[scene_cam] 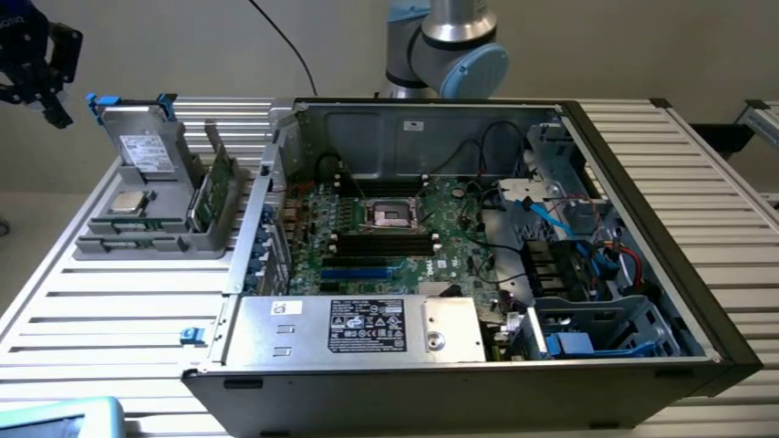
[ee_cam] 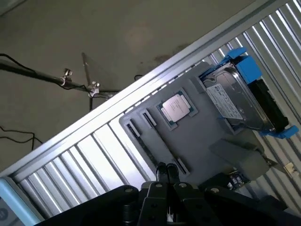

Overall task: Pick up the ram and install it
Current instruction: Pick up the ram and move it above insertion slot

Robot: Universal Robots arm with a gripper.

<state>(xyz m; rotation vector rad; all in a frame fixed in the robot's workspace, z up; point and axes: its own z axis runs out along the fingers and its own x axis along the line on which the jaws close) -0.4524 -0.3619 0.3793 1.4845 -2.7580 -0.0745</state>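
Note:
The ram (scene_cam: 218,190) is a thin green stick standing on edge in a slot of the grey holder (scene_cam: 146,239), on the exterior view's left. A sliver of its edge (ee_cam: 233,178) shows in the wrist view just ahead of the fingertips. My gripper (scene_cam: 53,102) hangs high above the table's far left corner, well apart from the holder and the ram. In the wrist view its fingertips (ee_cam: 161,170) are pressed together, shut with nothing between them. The dark memory slots (scene_cam: 383,245) lie on the motherboard inside the open computer case (scene_cam: 633,210).
In the holder, a grey drive with a white label and blue rails (scene_cam: 146,151) (ee_cam: 235,101) stands upright, and a square silver processor (scene_cam: 126,203) (ee_cam: 175,107) lies flat. The slatted metal table (scene_cam: 109,310) carries everything. Cables and a drive cage fill the case's right side.

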